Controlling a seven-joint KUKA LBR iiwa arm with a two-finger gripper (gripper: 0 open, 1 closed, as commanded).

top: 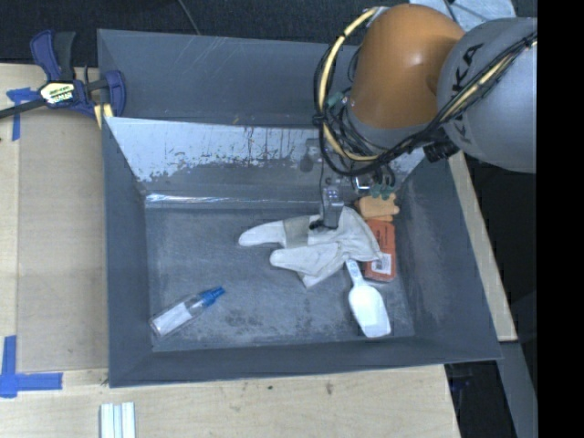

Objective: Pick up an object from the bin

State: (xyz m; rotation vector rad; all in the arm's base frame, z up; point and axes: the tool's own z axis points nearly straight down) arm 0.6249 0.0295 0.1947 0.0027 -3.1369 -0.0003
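My gripper (328,215) hangs at the right middle of the bin, its tip down on the upper edge of a crumpled white glove (315,249). The glove spreads left and down from there. Just right of the glove lies an orange-red flat packet (383,243) with a small tan figure (378,207) at its top end. A white plastic scoop-shaped piece (368,307) lies below the glove, near the bin's front right.
A small clear bottle with a blue cap (187,310) lies on the bin floor at the front left, well apart from the gripper. The arm with its orange dome and cables hangs over the bin's back right corner.
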